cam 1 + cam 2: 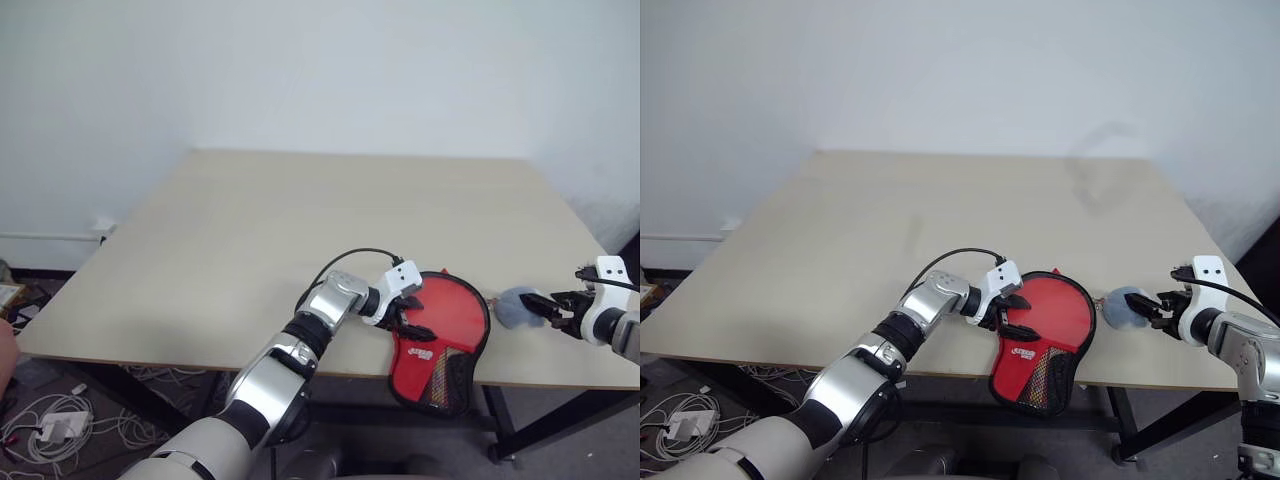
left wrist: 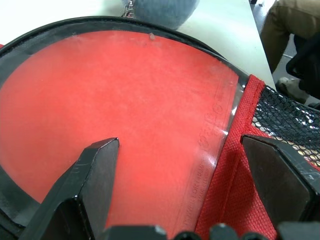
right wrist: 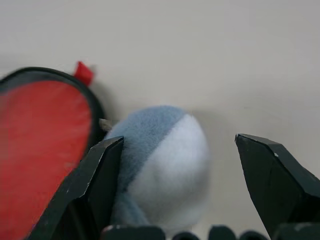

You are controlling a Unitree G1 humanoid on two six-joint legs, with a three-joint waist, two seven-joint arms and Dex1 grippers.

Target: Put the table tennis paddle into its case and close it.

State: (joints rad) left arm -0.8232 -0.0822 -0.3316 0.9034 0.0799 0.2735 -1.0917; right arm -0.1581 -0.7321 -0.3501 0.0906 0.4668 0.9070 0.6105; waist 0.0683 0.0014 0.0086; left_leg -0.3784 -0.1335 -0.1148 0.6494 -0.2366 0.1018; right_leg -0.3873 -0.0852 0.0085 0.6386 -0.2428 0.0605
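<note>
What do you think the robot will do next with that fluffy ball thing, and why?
Probably close the right gripper on the fluffy charm. Its fingers stand open on either side of the charm, which hangs off the edge of the red case, while the open left gripper rests on the case, seemingly to steady it.

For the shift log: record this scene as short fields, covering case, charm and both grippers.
surface: table
case: red, flat at the table's near edge, handle end with mesh overhanging
paddle: red face seen through the case's clear panel
charm: grey fluffy ball, on the table right of the case
left gripper: open, over the case's left side
right gripper: open, at the charm, not closed on it
</note>
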